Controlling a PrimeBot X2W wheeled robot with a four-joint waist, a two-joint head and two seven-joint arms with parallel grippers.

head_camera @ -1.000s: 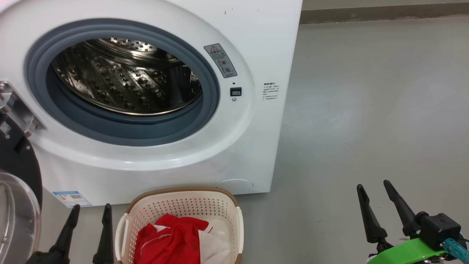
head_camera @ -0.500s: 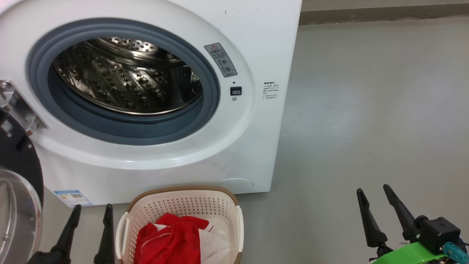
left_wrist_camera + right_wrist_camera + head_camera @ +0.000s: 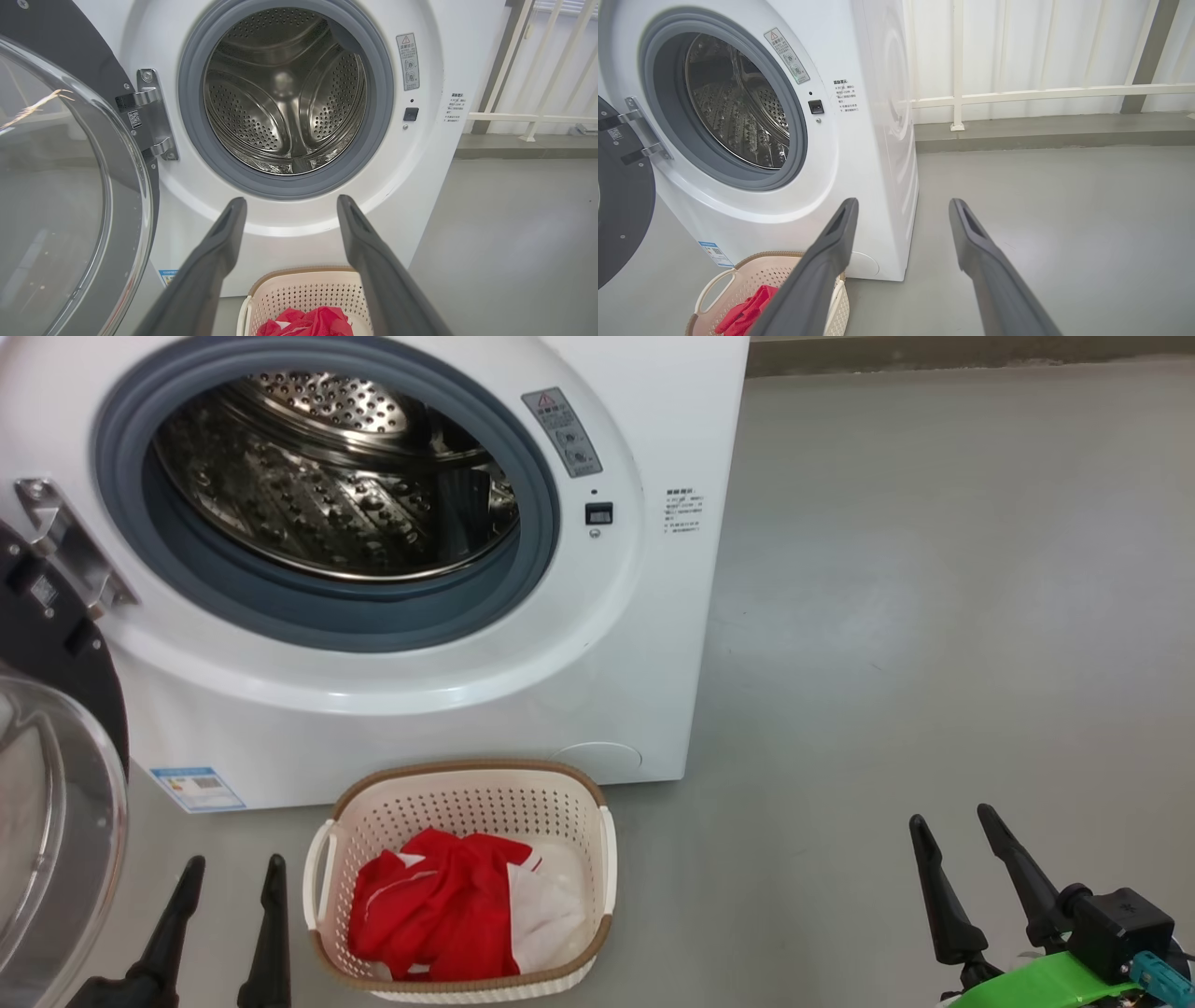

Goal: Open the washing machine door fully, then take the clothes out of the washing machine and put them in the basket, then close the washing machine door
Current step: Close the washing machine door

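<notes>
The white washing machine (image 3: pixel 597 644) stands with its steel drum (image 3: pixel 327 485) bare of fabric. Its door (image 3: pixel 47 803) hangs swung open at the left on a metal hinge (image 3: pixel 65 546); the left wrist view shows the door (image 3: pixel 60 186) wide open too. The red and white clothes (image 3: pixel 448 905) lie in the cream basket (image 3: pixel 457 784) on the floor before the machine. My left gripper (image 3: pixel 233 873) is open, low and left of the basket, holding nothing. My right gripper (image 3: pixel 952 826) is open over bare floor at the lower right, also with nothing in it.
Grey floor (image 3: pixel 934 616) stretches to the right of the machine. A white railing (image 3: pixel 1041 93) and a low kerb run along the back wall. The door's glass bowl bulges out close to my left arm.
The head camera has tilted down and back, so machine and basket sit higher in the picture and the whole basket shows. Both grippers stay open at the same spots.
</notes>
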